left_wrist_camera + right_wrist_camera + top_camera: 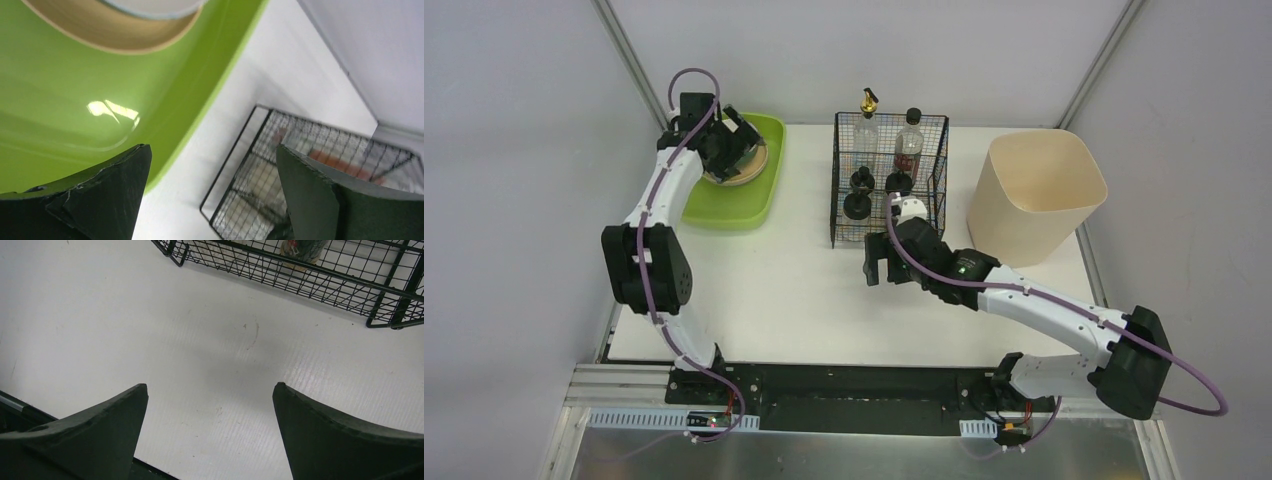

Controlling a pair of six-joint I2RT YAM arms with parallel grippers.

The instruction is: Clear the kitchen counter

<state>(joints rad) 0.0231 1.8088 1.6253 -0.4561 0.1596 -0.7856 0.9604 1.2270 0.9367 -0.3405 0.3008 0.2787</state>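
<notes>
Showing jaws spread empty on left arm [659,190] and right arm [1044,305], dishes [754,162] gathered in far-left-corner green tray [734,212], bottles [909,150] in far-edge wire basket [837,200], seemingly to free tabletop [804,300].

The wire basket [890,180] is thin black metal wire. Left of it, the green tray [75,125] is smooth, glossy plastic, with light glaring off its floor. The white surface [200,355] beneath the basket is matt and finely ribbed, with faint scuffs. Right of the basket, the beige bin [1024,230] looks smooth and matt. The left hand [212,150] has matt black fingers [110,195], rough along their edges.
</notes>
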